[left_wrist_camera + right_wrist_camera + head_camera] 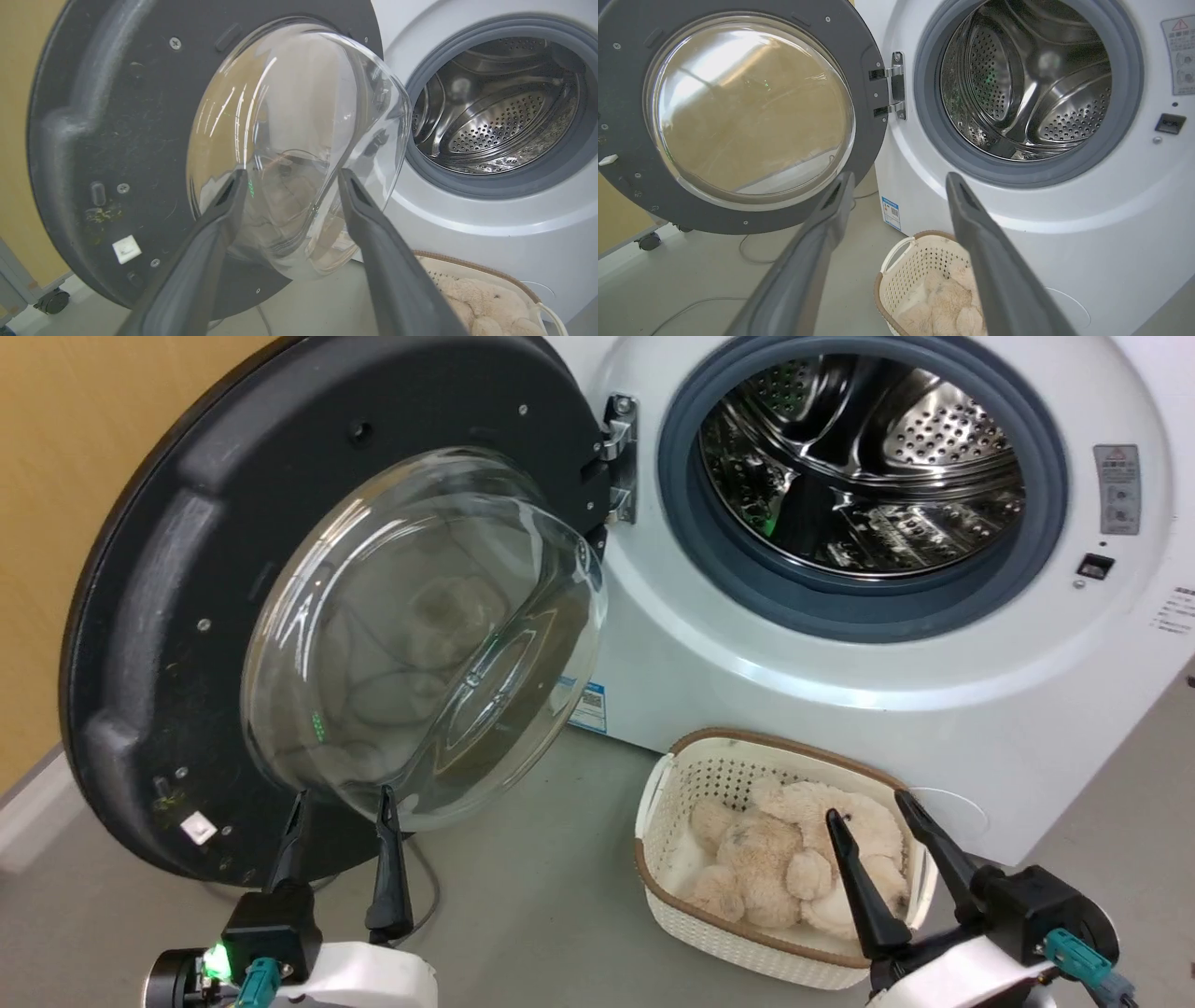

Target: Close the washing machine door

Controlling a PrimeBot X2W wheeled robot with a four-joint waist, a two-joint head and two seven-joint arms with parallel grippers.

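Observation:
The washing machine door (187,569), a big round black disc with a bulging clear glass bowl, stands swung wide open to the left on its metal hinge (618,453). The white washing machine (840,681) shows its steel drum (859,457) inside a grey gasket. My left gripper (341,803) is open, its fingertips just below the glass bowl's lower edge; in the left wrist view the left gripper (289,175) frames the bowl of the door (117,116). My right gripper (873,807) is open over the basket, and the right wrist view has the right gripper (899,177) facing the door (859,93) and the washing machine (1064,233).
A white lattice basket (691,915) with a beige plush toy (794,868) sits on the grey floor against the machine's front. A thin cable (752,256) lies on the floor under the door. A yellow wall (56,476) runs behind the door, with a caster (51,301) at its foot.

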